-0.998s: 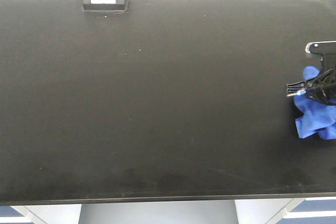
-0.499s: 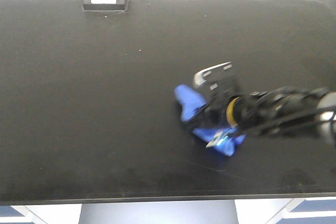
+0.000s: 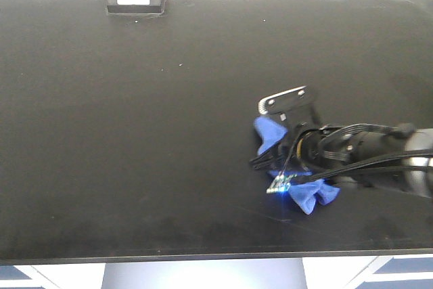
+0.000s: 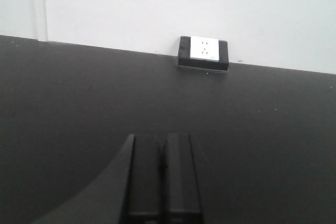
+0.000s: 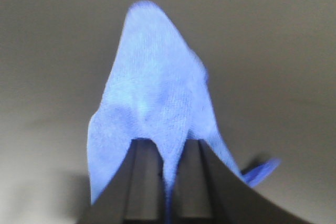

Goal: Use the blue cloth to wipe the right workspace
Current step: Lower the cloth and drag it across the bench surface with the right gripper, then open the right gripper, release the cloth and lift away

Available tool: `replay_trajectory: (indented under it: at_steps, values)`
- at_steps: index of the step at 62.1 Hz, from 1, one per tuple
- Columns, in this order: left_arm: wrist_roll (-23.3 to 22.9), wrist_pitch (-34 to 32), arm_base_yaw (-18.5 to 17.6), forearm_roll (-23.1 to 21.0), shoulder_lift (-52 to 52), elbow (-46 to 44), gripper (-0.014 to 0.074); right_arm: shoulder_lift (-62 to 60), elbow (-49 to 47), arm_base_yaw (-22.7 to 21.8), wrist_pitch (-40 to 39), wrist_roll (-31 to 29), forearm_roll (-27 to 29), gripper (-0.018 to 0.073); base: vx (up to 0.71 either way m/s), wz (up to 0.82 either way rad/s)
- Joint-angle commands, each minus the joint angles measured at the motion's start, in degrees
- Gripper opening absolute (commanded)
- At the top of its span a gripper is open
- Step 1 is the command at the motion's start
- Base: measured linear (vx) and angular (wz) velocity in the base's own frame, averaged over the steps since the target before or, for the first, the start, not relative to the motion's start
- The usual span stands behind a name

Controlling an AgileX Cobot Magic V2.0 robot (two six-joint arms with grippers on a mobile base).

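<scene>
Front view: right gripper (image 3: 279, 157) reaches in from the right edge over the right workspace (image 3: 135, 133), matte black benchtop. Blue cloth (image 3: 312, 196) lies bunched on the bench right of centre, one lobe showing left of the wrist and another below it, toward the near edge. A small blue-green light glows on the wrist hardware just above the lower lobe.

Right wrist view: the two jaws are closed down on the blue cloth (image 5: 157, 108), a narrow fold pinched in the slot between them; the rest fans out ahead of the fingers over the bench surface (image soft, weave visible only near the middle).

Left wrist view: left gripper (image 4: 161, 182) sits over bare benchtop, jaws pressed together with only a thin seam between, nothing in them. Beyond it, the outlet box (image 4: 203, 52) stands at the back edge against the white wall (image 4: 157, 9); white face with socket holes, any lettering too small to read. No brands or labels legible in any view.
</scene>
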Motion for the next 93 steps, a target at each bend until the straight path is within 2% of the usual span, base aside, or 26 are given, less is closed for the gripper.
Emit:
replay_trajectory:
  at_steps: [1, 12, 20, 32, 47, 67, 76, 79, 84, 90, 91, 93]
  values:
    - [-0.5, -4.8, -0.2, 0.0, -0.9, 1.7, -0.0006, -5.3, -1.1, 0.0, 4.0, -0.5, -2.0, 0.0262, 0.0, 0.0]
    - [-0.5, -4.8, -0.2, 0.0, -0.9, 1.7, -0.0006, -10.7, -1.1, 0.0, 3.7, -0.4, -6.5, 0.0396, 0.0, 0.0]
    - [-0.5, -4.8, -0.2, 0.0, -0.9, 1.7, -0.0006, -14.5, -1.1, 0.0, 4.3, -0.5, -6.5, 0.0447, 0.0, 0.0]
    - [-0.5, -4.8, -0.2, 0.0, -0.9, 1.7, -0.0006, -26.0, -1.1, 0.0, 2.7, -0.5, -5.0, 0.0447, 0.0, 0.0]
    - [-0.5, -4.8, -0.2, 0.0, -0.9, 1.7, -0.0006, -38.3, -1.1, 0.0, 2.6, -0.5, -5.6, 0.0447, 0.0, 0.0]
    - [-0.5, -4.8, -0.2, 0.0, -0.9, 1.7, -0.0006, -44.5, -1.1, 0.0, 2.8, -0.5, -5.6, 0.0447, 0.0, 0.0]
    - [-0.5, -4.8, -0.2, 0.0, -0.9, 1.7, -0.0006, -44.5, -1.1, 0.0, 6.0, -0.5, -5.3, 0.0442, 0.0, 0.0]
    - [-0.5, -4.8, -0.2, 0.0, -0.9, 1.7, -0.0006, -44.5, -1.1, 0.0, 7.4, -0.5, -3.3, 0.0428, 0.0, 0.0]
    - [-0.5, -4.8, -0.2, 0.0, -0.9, 1.7, -0.0006, -45.9, -1.1, -0.1, 10.5, -2.8, 6.4, 0.0355, 0.0, 0.0]
    - [-0.5, -4.8, -0.2, 0.0, -0.9, 1.7, -0.0006, -48.7, -1.0, -0.1, 15.1, -16.7, 17.9, 0.0209, 0.0, 0.0]
    - [-0.5, -4.8, -0.2, 0.0, -0.9, 1.7, -0.0006, -48.9, -0.8, -0.1, 15.3, -17.9, 18.5, 0.0182, 0.0, 0.0]
    - [-0.5, -4.8, -0.2, 0.0, -0.9, 1.7, -0.0006, -50.3, -0.2, -0.2, 15.8, -24.0, 21.4, 0.0112, 0.0, 0.0]
